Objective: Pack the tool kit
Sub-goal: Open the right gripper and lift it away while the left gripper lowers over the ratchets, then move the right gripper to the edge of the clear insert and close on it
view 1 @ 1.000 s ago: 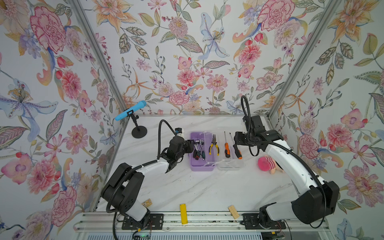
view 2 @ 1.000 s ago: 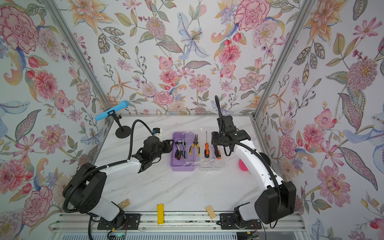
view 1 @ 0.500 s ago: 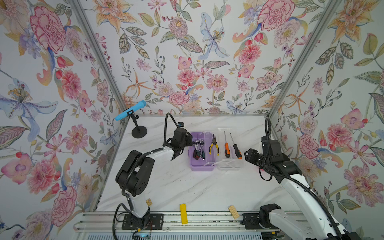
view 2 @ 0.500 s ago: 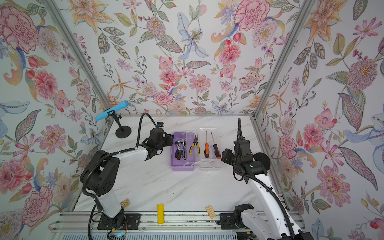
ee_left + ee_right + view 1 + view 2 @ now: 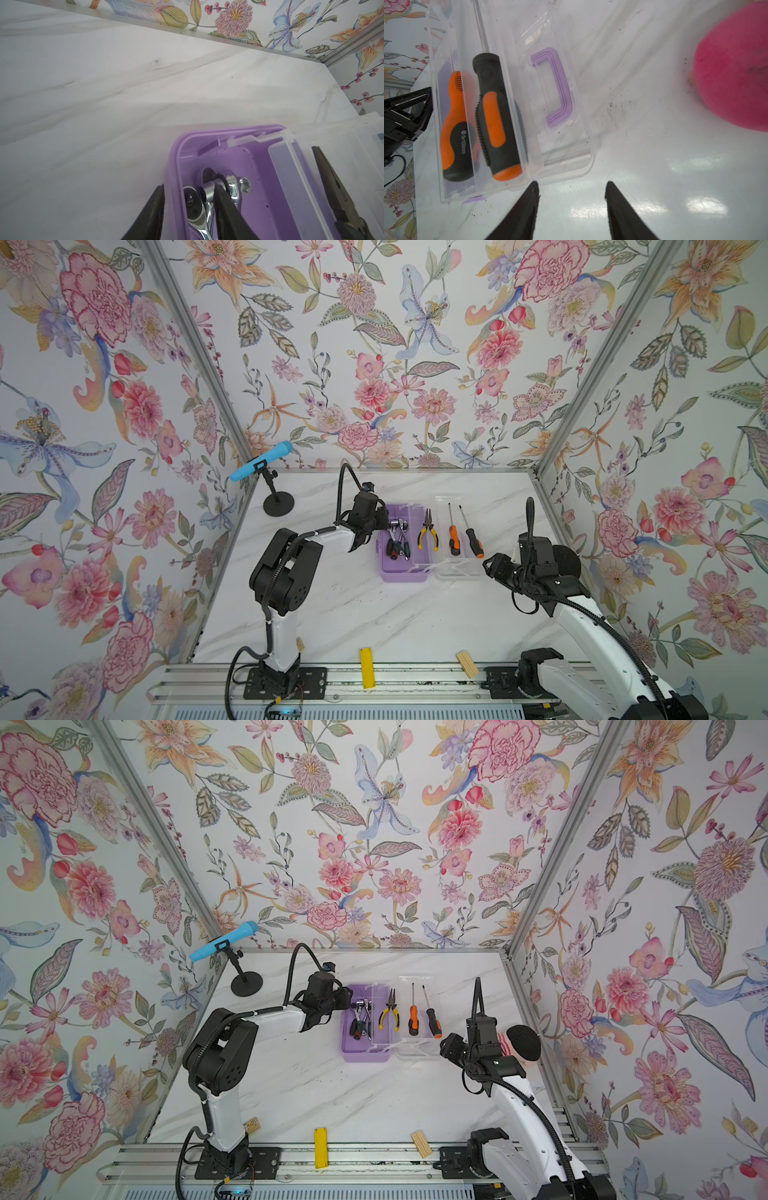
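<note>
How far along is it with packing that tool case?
Done: ratchet and a socket lie in the lilac base. In hand: nothing; left pincer straddles the base's wall, right pincer is open beside the clear lid. Left: pliers by the hinge, screwdrivers in that lid, lid not closed.

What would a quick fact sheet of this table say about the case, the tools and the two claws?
case: open; lilac base, clear lid lying flat beside it
in base: ratchet
in lid: mostly orange screwdriver, mostly black screwdriver
pliers: on clear plastic, between ratchet and screwdrivers
left gripper: open, straddling the base's wall
right gripper: open, empty, near the lid's edge
also there: pink fuzzy object, blue microphone
</note>
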You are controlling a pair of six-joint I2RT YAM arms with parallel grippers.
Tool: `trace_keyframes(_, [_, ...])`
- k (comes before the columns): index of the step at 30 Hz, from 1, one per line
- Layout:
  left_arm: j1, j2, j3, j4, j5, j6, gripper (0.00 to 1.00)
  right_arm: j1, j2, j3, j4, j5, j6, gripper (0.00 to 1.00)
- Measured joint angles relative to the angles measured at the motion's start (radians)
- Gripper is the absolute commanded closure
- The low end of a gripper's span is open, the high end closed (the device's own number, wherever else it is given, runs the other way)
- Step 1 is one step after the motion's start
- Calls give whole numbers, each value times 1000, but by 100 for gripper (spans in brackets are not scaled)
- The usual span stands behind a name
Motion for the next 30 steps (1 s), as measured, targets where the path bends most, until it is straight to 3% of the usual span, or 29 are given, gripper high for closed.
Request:
trace_keyframes(21, [2, 26, -2, 19, 20, -16, 78, -33, 190, -66, 206, -35, -1, 58])
trace_keyframes(30, [3, 26, -37, 83, 13, -84, 84, -47, 249, -74, 284, -62, -2, 62])
